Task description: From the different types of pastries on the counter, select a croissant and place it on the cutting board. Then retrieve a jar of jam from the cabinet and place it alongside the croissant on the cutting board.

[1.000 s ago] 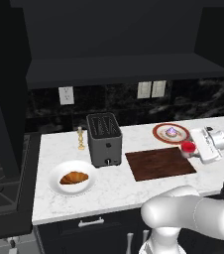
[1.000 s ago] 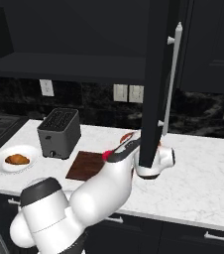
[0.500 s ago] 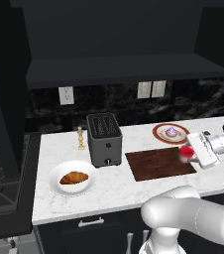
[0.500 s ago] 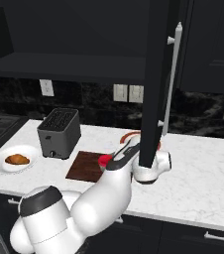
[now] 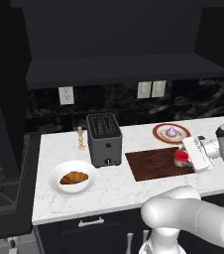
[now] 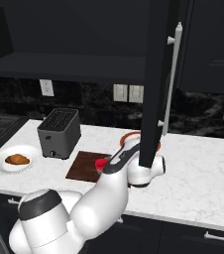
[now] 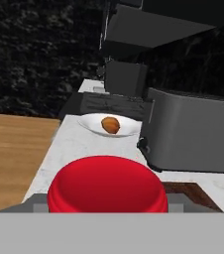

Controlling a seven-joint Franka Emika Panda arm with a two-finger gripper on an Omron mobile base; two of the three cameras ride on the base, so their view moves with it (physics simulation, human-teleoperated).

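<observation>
While the croissant (image 5: 74, 177) is left sitting on its white plate (image 5: 55, 184) at the tabletop's (image 5: 109, 191) left end, past the toaster (image 5: 104, 139), the jar of jam (image 5: 181, 157) is pinched in the hand (image 5: 186, 158) over the cutting board's (image 5: 151, 164) right edge.

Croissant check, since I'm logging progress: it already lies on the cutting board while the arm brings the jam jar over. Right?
Not quite. The croissant lies on the white plate left of the toaster, as the left base view shows. The jam jar is over the cutting board.
</observation>
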